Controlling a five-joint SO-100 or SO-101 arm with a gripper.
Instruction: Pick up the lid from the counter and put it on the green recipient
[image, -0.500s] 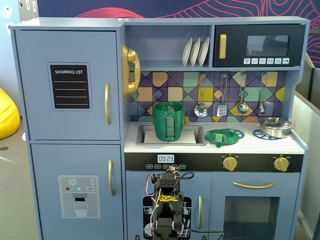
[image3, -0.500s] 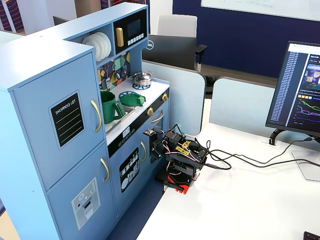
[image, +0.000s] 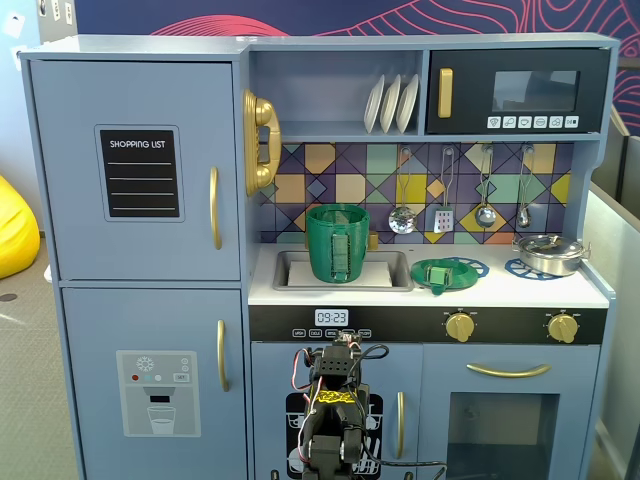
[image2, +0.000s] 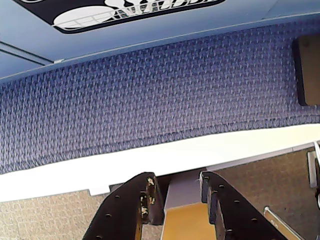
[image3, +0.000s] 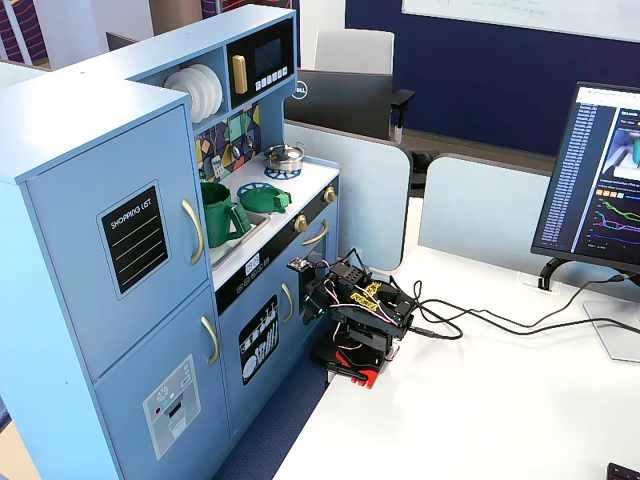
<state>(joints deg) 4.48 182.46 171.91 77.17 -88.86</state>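
You are at the very start: nothing is picked up yet, and your arm sits folded low in front of the toy kitchen, well below the counter. The pincer shows in the wrist view as two dark fingers with a narrow gap between them, holding nothing and pointing down at the blue carpet. The lid lies flat on the counter just right of the sink, partly over a blue burner ring, with its small tab toward the front. The green pot stands upright in the sink, mouth open. Next you need to raise the arm well up to counter height, widen the pincer, and come down over the lid's tab.
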